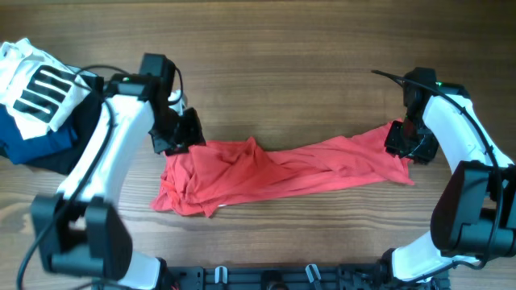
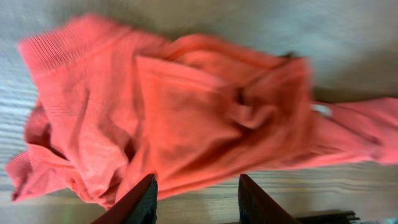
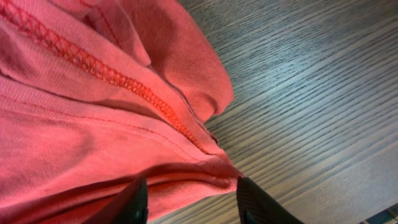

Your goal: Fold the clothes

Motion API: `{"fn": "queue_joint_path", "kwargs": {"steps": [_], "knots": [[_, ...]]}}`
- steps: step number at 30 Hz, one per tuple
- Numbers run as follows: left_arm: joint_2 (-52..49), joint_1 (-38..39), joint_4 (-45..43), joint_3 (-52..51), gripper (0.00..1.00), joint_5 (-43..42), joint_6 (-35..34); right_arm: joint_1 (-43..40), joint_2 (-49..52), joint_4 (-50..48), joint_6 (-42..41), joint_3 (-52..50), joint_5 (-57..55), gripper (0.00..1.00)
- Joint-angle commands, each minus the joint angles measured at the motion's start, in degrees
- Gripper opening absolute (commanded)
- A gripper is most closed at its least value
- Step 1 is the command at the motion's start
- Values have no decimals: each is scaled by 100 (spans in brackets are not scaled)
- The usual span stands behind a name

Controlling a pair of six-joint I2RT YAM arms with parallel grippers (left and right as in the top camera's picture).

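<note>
The red T-shirt [image 1: 274,169] lies crumpled and stretched in a long band across the middle of the wooden table. My left gripper [image 1: 184,138] hovers over the shirt's bunched left end, fingers open, with nothing between them in the left wrist view [image 2: 196,196]; the red T-shirt [image 2: 186,112] lies just beyond the fingertips. My right gripper [image 1: 405,143] is at the shirt's right end. In the right wrist view its fingers [image 3: 189,199] are open and straddle a folded red T-shirt edge [image 3: 93,112] lying on the table.
A pile of other garments sits at the far left: a white one with black stripes [image 1: 36,84] on navy and black folded ones [image 1: 36,141]. The table's front edge [image 1: 258,270] has a black rail with fixtures.
</note>
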State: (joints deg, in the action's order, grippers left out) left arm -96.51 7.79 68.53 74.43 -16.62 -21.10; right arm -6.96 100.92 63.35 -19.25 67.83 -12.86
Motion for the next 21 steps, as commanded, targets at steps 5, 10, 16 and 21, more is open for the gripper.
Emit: {"fn": "queue_joint_path", "kwargs": {"steps": [5,10,16,21], "knots": [[-885,33,-428,-675,43,-225,-341,-24,74,-7,114,-9,74,48],[-927,107,-793,-1104,5,-640,-262,-26,74,4,120,-9,256,49],[-511,138,-557,-1104,4,-1519,424,-151,74,-138,127,-9,610,52],[-184,138,199,-1110,4,-232,120,-225,74,-125,251,-9,610,52]]}}
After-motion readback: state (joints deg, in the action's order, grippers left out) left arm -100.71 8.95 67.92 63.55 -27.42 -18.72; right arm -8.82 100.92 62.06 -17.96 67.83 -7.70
